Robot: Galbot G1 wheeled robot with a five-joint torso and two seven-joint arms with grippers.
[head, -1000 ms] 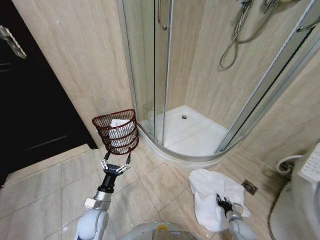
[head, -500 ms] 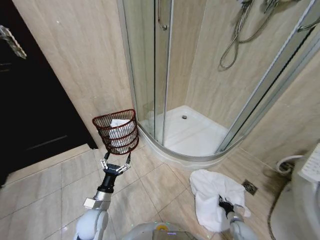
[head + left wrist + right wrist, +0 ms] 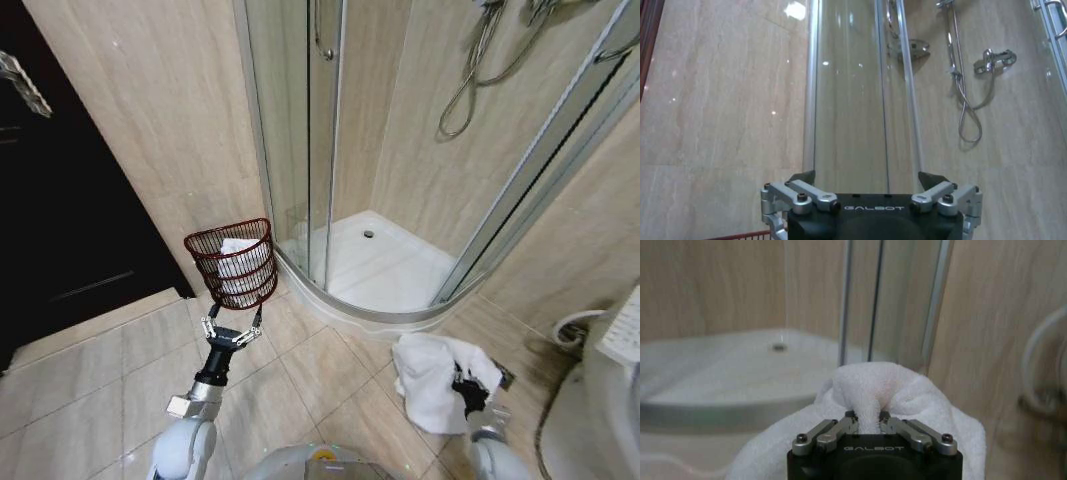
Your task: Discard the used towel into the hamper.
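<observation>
Right gripper [image 3: 865, 421] clamped on a fold of the white towel [image 3: 430, 375] near the shower tray [image 3: 385, 265]; transfer to the hamper [image 3: 232, 262] beyond the spread-fingered left gripper [image 3: 230, 322] remains.

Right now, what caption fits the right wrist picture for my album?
The right gripper pinches a fold of the white towel beside the shower tray.

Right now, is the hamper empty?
No, the hamper already holds white cloth, seen through its weave in the head view.
</observation>
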